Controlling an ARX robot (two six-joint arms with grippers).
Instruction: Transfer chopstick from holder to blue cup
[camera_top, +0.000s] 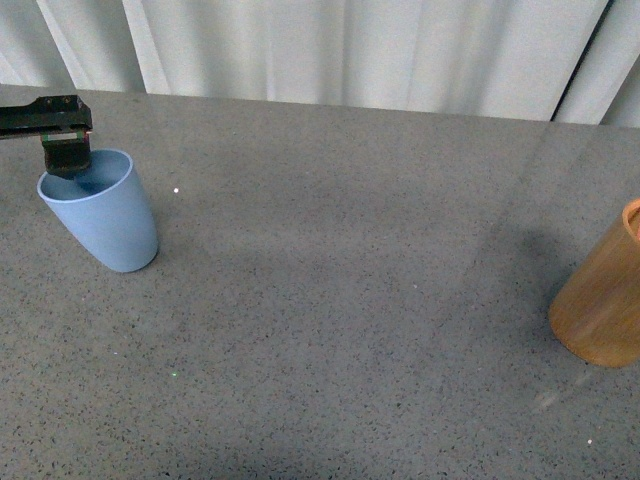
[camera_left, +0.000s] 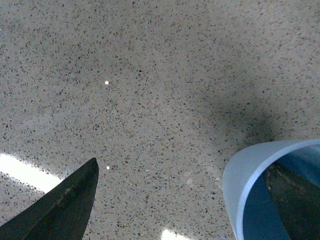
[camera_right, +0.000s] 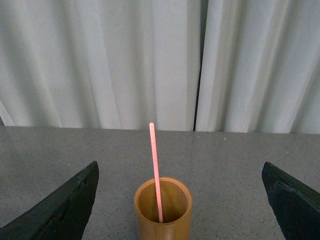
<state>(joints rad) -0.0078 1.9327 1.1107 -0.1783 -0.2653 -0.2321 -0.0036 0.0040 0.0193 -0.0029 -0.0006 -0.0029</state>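
Note:
The blue cup (camera_top: 100, 215) stands at the table's left. My left gripper (camera_top: 68, 158) hangs open over its far rim, with one finger dipping inside. In the left wrist view the cup's rim (camera_left: 250, 185) lies between the fingers: one finger (camera_left: 295, 200) is inside the cup and the other stays outside, so the left gripper (camera_left: 182, 167) straddles the wall. The orange-brown holder (camera_top: 605, 300) stands at the right edge. One pink chopstick (camera_right: 155, 170) stands in the holder (camera_right: 162, 210), leaning slightly. My right gripper (camera_right: 180, 163) is open, its fingers (camera_right: 65, 210) wide on either side of the holder, touching nothing.
The grey speckled tabletop (camera_top: 340, 300) stretches between cup and holder. White curtains (camera_top: 350, 50) hang behind the table's far edge.

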